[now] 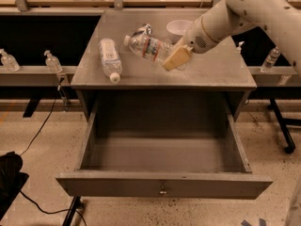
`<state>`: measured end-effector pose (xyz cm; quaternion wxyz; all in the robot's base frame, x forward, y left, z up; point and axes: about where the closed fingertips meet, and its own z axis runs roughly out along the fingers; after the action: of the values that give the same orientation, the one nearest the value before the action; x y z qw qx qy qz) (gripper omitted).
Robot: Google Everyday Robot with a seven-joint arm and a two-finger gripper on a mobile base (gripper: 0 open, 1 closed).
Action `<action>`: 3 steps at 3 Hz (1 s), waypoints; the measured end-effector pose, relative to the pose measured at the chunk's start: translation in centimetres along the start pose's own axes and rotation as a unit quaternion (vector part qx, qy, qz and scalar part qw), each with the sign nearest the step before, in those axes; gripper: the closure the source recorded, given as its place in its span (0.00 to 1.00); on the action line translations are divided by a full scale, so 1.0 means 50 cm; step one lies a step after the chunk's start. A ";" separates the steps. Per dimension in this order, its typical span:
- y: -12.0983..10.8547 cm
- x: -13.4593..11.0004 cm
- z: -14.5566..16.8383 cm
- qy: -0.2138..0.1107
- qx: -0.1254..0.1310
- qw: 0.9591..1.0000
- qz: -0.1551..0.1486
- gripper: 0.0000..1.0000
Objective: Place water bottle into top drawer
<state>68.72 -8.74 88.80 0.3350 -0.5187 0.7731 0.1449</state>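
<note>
The water bottle (149,47) is clear crinkled plastic with a white cap and a red-and-bluish label band. It is lifted off the cabinet top, tilted with its cap up and to the left. My gripper (175,59) is shut on its lower end, with a tan finger (176,58) across it. The white arm comes in from the upper right. The top drawer (162,185) is pulled wide open below the cabinet top, with a small knob on its flat grey front panel. Its inside holds nothing.
A clear bottle with a wide white label (110,59) lies on the left of the cabinet top (211,74). A silver-and-blue can (145,30) lies behind the held bottle. A white bowl (179,29) stands at the back. Small bottles (51,61) sit on side shelves.
</note>
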 end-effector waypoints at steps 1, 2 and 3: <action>0.079 0.058 -0.057 0.067 -0.017 0.997 -0.046 1.00; 0.075 0.054 -0.058 0.064 -0.015 0.997 -0.046 1.00; 0.093 0.084 -0.032 0.057 -0.021 0.997 -0.038 1.00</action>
<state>62.95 -10.68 86.61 0.2844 -0.5621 0.7675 0.1188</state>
